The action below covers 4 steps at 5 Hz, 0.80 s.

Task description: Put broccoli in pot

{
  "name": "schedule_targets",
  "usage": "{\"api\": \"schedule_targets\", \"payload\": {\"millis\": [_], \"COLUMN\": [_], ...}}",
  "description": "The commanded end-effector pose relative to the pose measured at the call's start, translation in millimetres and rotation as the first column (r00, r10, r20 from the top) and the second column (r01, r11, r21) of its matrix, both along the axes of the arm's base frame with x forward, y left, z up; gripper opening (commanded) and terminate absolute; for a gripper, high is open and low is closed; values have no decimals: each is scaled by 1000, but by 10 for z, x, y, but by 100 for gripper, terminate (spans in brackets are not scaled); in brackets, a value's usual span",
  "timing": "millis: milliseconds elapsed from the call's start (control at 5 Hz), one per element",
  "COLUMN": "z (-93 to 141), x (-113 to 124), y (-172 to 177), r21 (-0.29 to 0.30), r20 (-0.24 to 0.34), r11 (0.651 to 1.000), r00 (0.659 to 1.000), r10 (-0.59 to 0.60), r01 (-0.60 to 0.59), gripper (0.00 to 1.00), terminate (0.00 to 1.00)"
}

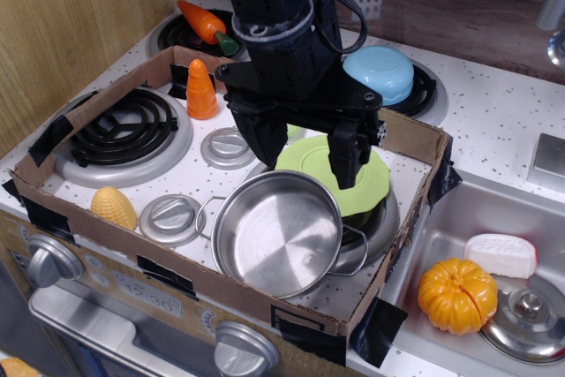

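The empty pot (275,234) sits nearest on the speckled white table (494,112), inside a cardboard wall (115,240). Behind it, open fingers (305,149) hang over a green plate (371,184); the broccoli (294,131) barely peeks between them. Wood panelling (79,15) stands behind.

Silver pot (275,234), light-green plate (371,190)

One view only; high, in front of the toy stove (132,143), looking down, fairly near.
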State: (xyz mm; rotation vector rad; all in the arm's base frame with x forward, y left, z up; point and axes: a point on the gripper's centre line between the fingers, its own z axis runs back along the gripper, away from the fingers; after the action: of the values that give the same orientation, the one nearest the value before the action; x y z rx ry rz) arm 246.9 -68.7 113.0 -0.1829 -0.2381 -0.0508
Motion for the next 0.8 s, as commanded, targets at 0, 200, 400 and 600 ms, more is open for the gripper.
{"api": "schedule_targets", "payload": {"millis": [0,200,400,600], "z": [0,7,82,294], "x": [0,190,399,525], "y": [0,135,325,491], "r21": [0,46,85,137], "r20": [0,29,67,85], "r11": [1000,999,996,990], "r00": [1000,1000,998,996], "r10": [0,9,16,5], "r01": [0,-10,-21,-17], "gripper": [100,100,100,100], "terminate": [0,0,0,0]}}
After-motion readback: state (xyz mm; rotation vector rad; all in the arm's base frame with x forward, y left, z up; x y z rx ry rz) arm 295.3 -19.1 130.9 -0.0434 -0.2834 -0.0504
